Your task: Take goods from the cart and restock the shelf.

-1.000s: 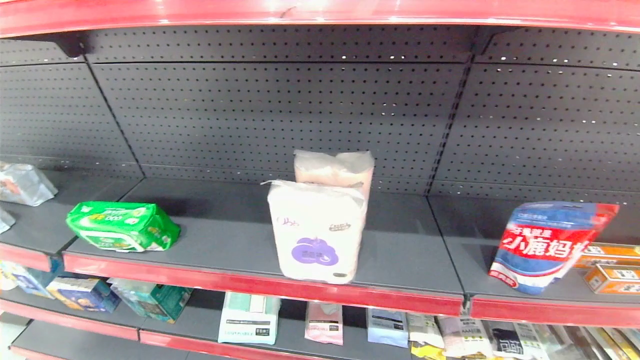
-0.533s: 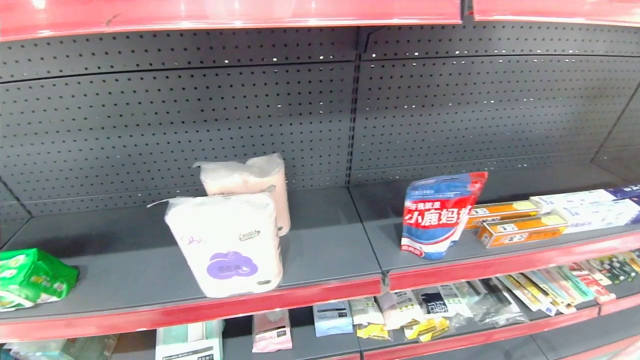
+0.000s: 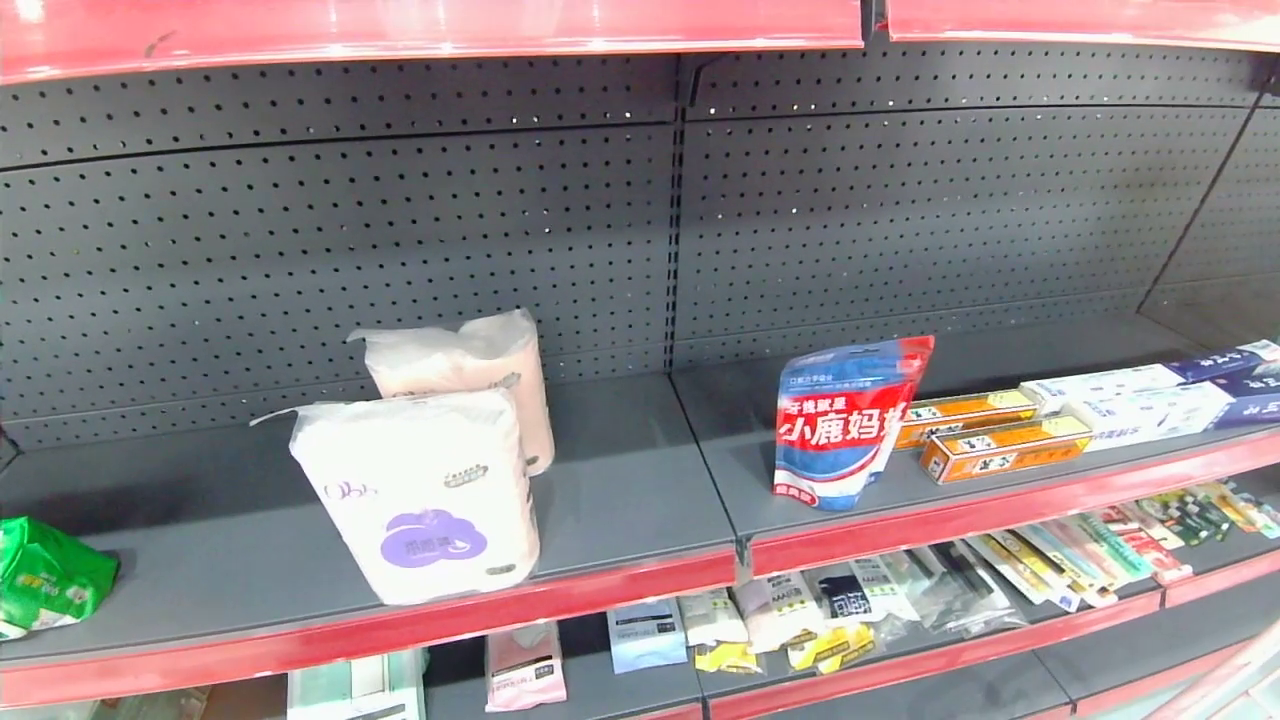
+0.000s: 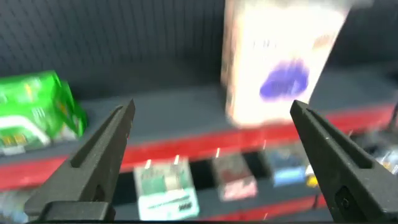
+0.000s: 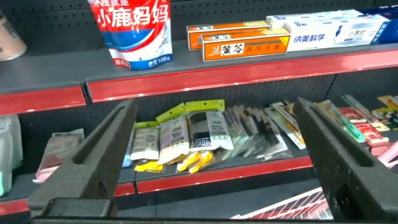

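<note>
Left gripper (image 4: 211, 155): fingers spread wide with nothing between them, facing the red front edge of the shelf.
Green pack (image 3: 50, 585): lying at the far left edge of the head view, on the middle shelf (image 3: 620, 490).
White pack (image 3: 420, 495): upright at lower centre-left, close to the shelf's front edge, with a purple mark on its face.
Pink pack (image 3: 470, 365): upright just behind the white pack, nearer the pegboard.
Blue-and-red pouch (image 3: 845, 420): standing right of centre, on the next shelf section.
Orange boxes (image 3: 1000, 445): two, lying flat just right of the pouch.
White boxes (image 3: 1140, 400): lying flat at the right edge, just right of the orange ones.
Small packets (image 3: 880, 605): crowded on the lower shelf, bottom centre-right.
Right gripper (image 5: 214, 155): fingers wide apart and holding nothing, facing the lower shelf's packets.
</note>
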Robot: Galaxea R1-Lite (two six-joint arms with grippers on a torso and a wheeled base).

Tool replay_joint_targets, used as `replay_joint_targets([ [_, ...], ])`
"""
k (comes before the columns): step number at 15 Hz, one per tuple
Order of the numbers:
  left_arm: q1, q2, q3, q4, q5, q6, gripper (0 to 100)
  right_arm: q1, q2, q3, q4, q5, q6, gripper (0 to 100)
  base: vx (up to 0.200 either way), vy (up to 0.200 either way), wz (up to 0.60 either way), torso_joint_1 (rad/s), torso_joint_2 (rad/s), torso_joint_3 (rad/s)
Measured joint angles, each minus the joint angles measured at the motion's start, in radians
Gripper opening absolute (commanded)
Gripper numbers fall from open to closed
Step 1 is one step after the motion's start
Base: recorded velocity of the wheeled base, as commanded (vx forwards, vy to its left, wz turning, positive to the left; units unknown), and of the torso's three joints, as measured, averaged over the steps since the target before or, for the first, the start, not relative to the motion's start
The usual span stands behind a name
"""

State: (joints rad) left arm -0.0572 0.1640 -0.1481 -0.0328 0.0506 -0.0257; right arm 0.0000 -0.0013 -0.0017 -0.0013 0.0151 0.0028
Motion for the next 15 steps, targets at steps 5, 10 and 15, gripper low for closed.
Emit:
replay_joint_targets([
  [5,0.098,0.441,-0.264,-0.021,0.161,-0.068,100,0.0,0.0,0.0,0.0,0.0,0.0,100,0.0,0.0,0.0,0.0,0.0,0.0],
  [10,0.314,0.707,-0.3,0.041,0.137,-0.084,100,0.0,0.0,0.0,0.0,0.0,0.0,100,0.0,0.0,0.0,0.0,0.0,0.0],
  [15,0.375,0.849,-0.28,0.019,0.122,-0.079,100,0.0,0.0,0.0,0.0,0.0,0.0,100,0.0,0.0,0.0,0.0,0.0,0.0],
])
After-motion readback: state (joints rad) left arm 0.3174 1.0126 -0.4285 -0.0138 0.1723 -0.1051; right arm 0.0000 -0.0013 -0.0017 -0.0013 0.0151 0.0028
